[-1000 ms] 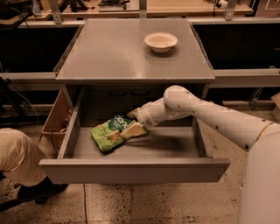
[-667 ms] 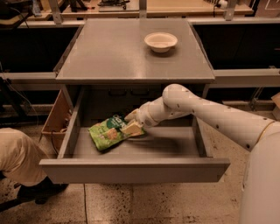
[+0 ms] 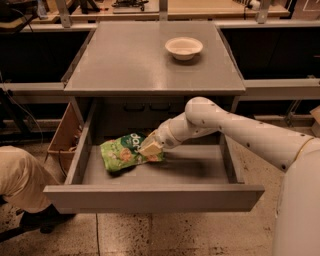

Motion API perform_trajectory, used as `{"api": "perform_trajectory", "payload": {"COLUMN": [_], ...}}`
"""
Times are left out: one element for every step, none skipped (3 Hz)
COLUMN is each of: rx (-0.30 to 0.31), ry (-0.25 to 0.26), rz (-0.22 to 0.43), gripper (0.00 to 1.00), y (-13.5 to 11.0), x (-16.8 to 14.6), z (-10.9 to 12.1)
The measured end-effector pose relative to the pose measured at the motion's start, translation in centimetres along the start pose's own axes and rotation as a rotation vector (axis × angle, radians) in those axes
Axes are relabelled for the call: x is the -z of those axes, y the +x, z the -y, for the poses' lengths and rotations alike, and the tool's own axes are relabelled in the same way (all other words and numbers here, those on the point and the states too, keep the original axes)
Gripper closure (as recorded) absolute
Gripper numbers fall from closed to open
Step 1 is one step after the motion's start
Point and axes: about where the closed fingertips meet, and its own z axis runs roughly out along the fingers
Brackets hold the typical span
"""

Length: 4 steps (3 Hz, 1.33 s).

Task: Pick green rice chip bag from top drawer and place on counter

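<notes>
The green rice chip bag [image 3: 121,152] lies tilted in the open top drawer [image 3: 150,198], left of centre, with a shadow under its lower edge. My gripper [image 3: 150,147] reaches down into the drawer from the right and is shut on the bag's right edge. My white arm [image 3: 235,127] crosses over the drawer's right side. The grey counter [image 3: 135,60] is directly above the drawer.
A white bowl [image 3: 184,47] stands on the counter at the back right. A brown cardboard box [image 3: 62,135] sits left of the drawer. A tan-clothed shape [image 3: 20,177] is on the floor at the left. Tan wooden tables [image 3: 210,6] stand behind.
My gripper and the bag have shifted slightly to the left inside the drawer. The bag has tilted down a little at its right edge.
</notes>
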Motion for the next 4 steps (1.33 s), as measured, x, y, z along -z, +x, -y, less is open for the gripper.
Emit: {"api": "perform_trajectory", "payload": {"rx": [0.001, 0.017, 0.038, 0.071], "ry": [0.030, 0.086, 0.128, 0.166], "rz": [-0.004, -0.016, -0.051, -0.098], "gripper": [1.00, 1.00, 1.00, 1.00], "y": [-0.6, -1.6, -2.5, -3.9], "x": [1.6, 4.5, 7.6, 11.0], "z": [-0.3, -0.9, -1.8, -3.0]}}
